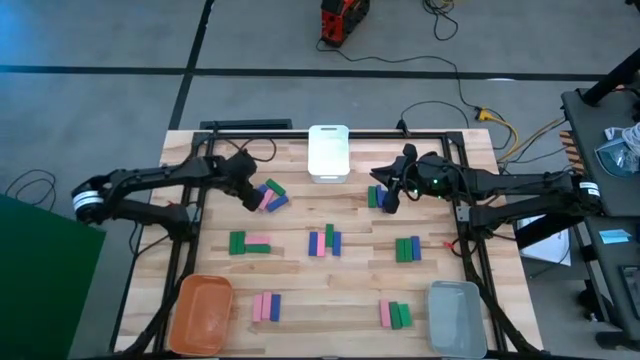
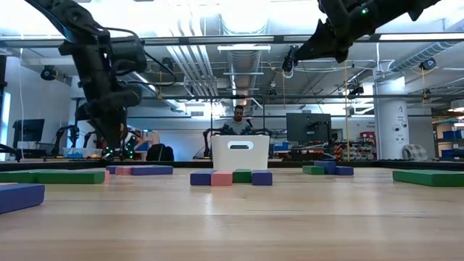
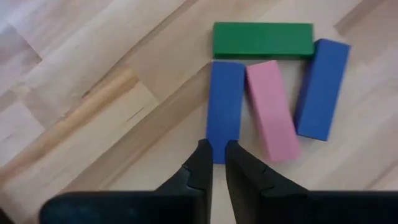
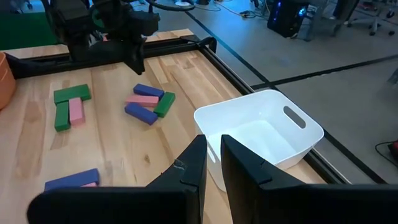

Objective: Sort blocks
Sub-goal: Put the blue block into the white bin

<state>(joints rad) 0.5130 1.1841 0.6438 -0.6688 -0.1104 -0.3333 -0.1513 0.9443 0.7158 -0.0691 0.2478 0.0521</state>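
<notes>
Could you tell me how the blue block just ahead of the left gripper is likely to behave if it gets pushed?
The blue block lies flat with square edges, so it should slide, not roll. It touches the pink block, so a push would likely shift both.

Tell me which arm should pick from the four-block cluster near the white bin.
Left. The left claw hangs directly over that cluster, fingers nearly shut, tips at the blue block. The right claw is beyond the white bin, near other blocks.

One camera looks straight down on the whole worktop (image 1: 350, 270); another sits level at its surface, facing the room. Each wrist camera looks closely past its own fingers, and the overhead, low and right wrist views share the white bin (image 1: 328, 152).
</notes>
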